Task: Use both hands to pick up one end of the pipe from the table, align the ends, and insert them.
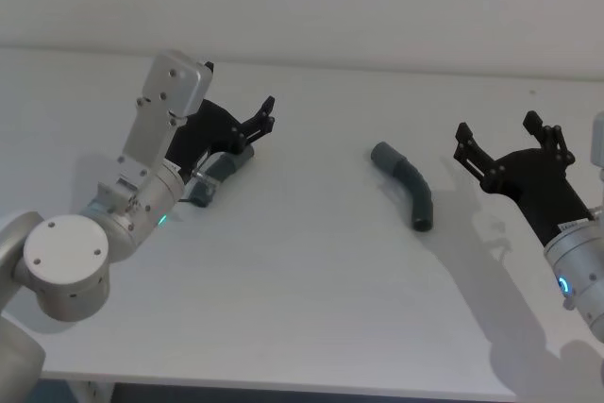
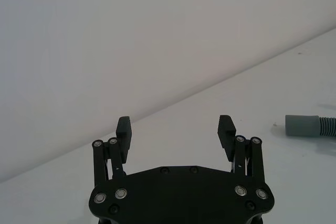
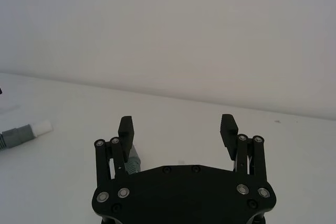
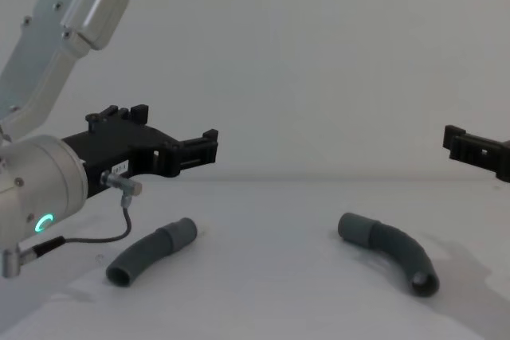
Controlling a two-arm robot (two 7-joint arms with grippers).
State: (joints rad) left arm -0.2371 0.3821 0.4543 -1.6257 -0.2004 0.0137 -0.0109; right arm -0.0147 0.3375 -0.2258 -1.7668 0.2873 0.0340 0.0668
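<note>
Nothing of the task looks done yet: the left hose piece (image 4: 151,251) is lying on the table (image 1: 302,309) beneath the left gripper (image 1: 262,122), and the right hose piece (image 1: 406,181) is lying well apart from it, near the right gripper (image 1: 498,129). Both grippers are hovering with fingers spread wide, gripping nothing. Grasping, aligning and inserting are all remaining. The left gripper is bearing a small white label (image 4: 119,168), its writing too small to read.

— What do the arms look like?
— Silver cylinders. The left arm (image 1: 142,139) has a round cap (image 1: 61,254) dotted with small screws, a glowing teal ring light (image 4: 44,222) and a thin grey cable (image 4: 92,239).
— And the grippers?
— Black and angular. The left gripper (image 2: 175,129) and right gripper (image 3: 177,128) have bright rivets on paired finger links. The left one bears a white label (image 4: 119,168).
</note>
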